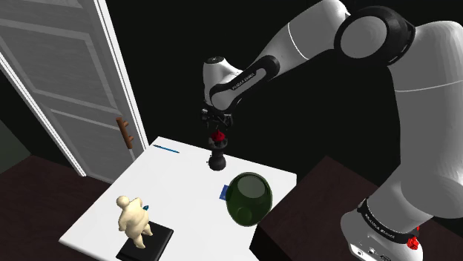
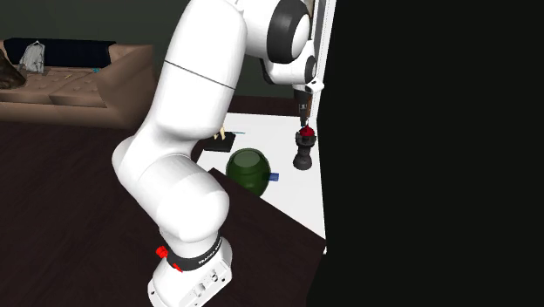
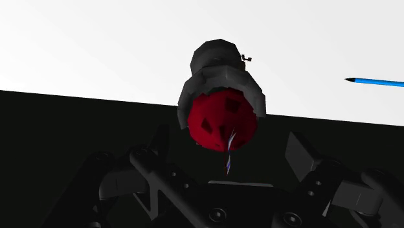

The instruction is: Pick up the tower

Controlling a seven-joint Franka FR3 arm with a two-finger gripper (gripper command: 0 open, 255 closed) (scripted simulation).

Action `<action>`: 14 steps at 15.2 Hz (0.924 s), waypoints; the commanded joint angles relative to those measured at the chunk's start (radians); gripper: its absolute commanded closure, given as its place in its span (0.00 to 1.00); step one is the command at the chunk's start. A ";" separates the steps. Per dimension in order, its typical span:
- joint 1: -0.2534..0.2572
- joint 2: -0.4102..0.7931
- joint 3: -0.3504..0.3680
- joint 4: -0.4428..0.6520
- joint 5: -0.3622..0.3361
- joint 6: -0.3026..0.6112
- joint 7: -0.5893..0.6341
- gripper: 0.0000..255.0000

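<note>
tower (image 1: 217, 157) on white table (image 1: 159, 189), door (image 1: 63, 85) behind.

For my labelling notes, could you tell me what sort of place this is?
Likely a living room in a house: a tan sofa stands at the back, a white panelled door stands beside the white table, and the floor is dark.

I work in a home, seemingly a living room: a tan sofa (image 2: 74, 85) stands far off across the dark brown floor (image 2: 70, 179), and a white panelled door (image 1: 67, 81) with a handle (image 1: 124, 132) rises just beyond my white table (image 1: 100, 213).
</note>
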 commanded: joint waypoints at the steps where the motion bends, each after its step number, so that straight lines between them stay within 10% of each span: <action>1: 0.003 0.014 -0.003 0.006 -0.004 0.008 0.003 0.00; 2: 0.003 0.014 -0.003 0.007 -0.004 0.008 0.003 0.00; 3: 0.003 0.015 -0.003 0.007 -0.004 0.009 0.003 1.00; 14: -0.001 -0.005 0.002 0.005 0.003 -0.009 -0.002 1.00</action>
